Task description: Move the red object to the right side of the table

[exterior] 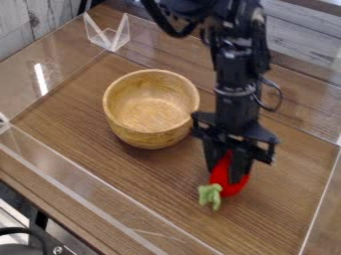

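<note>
A wooden bowl (152, 108) sits toward the left-middle of the tabletop (80, 149), empty and upright. Just to its right, the black arm (234, 60) reaches steeply down, and its end effector (233, 171) is closed narrowly around the red toy strawberry (234, 177), fingers on either side of it. The strawberry sits low over the wood at the front, its green leafy stem (210, 195) poking out toward the lower left. Clear walls (107, 32) edge the tabletop.
</note>
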{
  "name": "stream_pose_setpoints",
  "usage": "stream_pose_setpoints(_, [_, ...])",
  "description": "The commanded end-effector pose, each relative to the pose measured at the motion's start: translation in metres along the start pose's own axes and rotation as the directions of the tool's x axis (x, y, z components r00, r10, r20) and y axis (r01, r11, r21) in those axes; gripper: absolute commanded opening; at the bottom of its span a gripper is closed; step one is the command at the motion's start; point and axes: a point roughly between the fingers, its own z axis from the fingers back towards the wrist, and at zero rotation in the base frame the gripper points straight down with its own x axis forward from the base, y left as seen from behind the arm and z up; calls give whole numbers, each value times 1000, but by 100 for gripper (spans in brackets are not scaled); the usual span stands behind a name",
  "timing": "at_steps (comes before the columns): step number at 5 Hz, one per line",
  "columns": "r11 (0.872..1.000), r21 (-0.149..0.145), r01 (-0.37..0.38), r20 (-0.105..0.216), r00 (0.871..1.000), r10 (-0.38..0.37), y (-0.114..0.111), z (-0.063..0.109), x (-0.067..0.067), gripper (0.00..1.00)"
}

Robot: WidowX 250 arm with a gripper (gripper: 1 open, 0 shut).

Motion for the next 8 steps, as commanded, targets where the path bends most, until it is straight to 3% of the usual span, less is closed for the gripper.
stream_pose_setpoints(1, [999, 11, 53, 83, 995, -54, -9, 26, 9, 0])
stream_pose_setpoints(2, [997, 14, 80, 89, 993, -81, -10, 32, 11, 100])
stream_pose_setpoints(4, [986, 32, 164, 83, 983, -166, 0, 55, 8, 100])
stream_pose_setpoints(6, [992, 43, 119, 108, 987, -123, -6, 41, 1, 100])
stream_pose_setpoints(8, [968, 67, 244, 69, 966, -248, -8, 26, -2, 100])
